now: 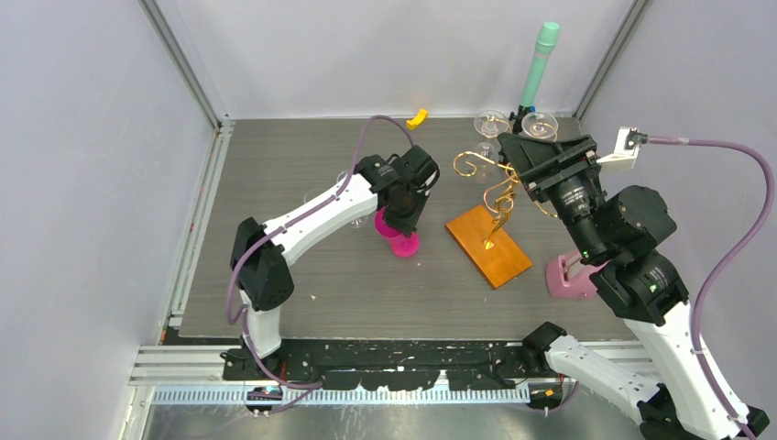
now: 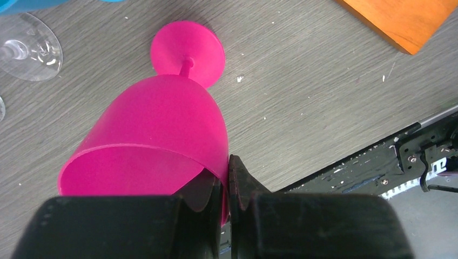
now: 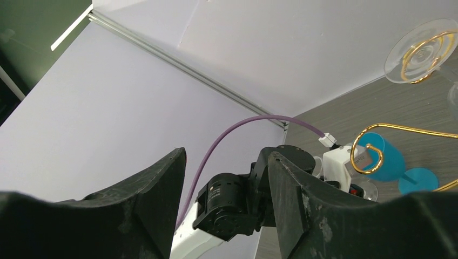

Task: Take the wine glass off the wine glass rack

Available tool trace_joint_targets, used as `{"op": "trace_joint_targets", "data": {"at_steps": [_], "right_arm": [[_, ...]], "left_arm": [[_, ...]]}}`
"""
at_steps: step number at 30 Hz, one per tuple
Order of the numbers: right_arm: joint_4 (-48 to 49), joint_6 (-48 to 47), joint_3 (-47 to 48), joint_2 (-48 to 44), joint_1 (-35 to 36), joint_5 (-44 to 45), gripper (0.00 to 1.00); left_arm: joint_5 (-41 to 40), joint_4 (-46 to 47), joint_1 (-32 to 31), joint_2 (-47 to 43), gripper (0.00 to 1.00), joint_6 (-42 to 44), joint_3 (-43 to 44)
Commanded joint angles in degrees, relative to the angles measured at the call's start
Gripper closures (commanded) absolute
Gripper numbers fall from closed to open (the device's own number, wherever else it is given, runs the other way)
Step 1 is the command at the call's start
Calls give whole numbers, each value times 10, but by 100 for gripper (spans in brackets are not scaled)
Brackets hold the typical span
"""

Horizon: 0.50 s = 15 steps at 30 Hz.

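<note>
The gold wire wine glass rack stands in its orange-brown wooden base at mid-table. My left gripper is shut on the rim of a pink wine glass, one finger inside the bowl and one outside; the glass's foot is at the tabletop left of the base. My right gripper is open and empty, beside the rack's upper arms. In the right wrist view my right gripper faces my left arm; a clear glass foot sits in a gold spiral.
Clear glasses hang from the rack and a teal-capped cylinder stands at the back. A yellow piece lies by the back wall. A pale pink object sits by my right arm. A blue glass and clear glass foot are near my left arm.
</note>
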Motion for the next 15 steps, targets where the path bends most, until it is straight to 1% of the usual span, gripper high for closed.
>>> {"op": "trace_joint_targets", "data": {"at_steps": [1,6,9,12,15], "right_arm": [[2,-12,-2,-7,3,25,38],[1,-12,-4,-9,3,25,38],[-3,-12,-3,-9,3,27,38],[-8,-12,2,-8,3,29,38],[-14,-15,6,-5,3,33,38]], "left_arm": [[-5,-3,-6,5,89,1,22],[-10,-1,-7,14,83,1,21],[-15,-8,-7,14,77,3,33],[-21,-27,-7,4,66,16,70],[-32,-37,-7,-15,58,27,92]]}}
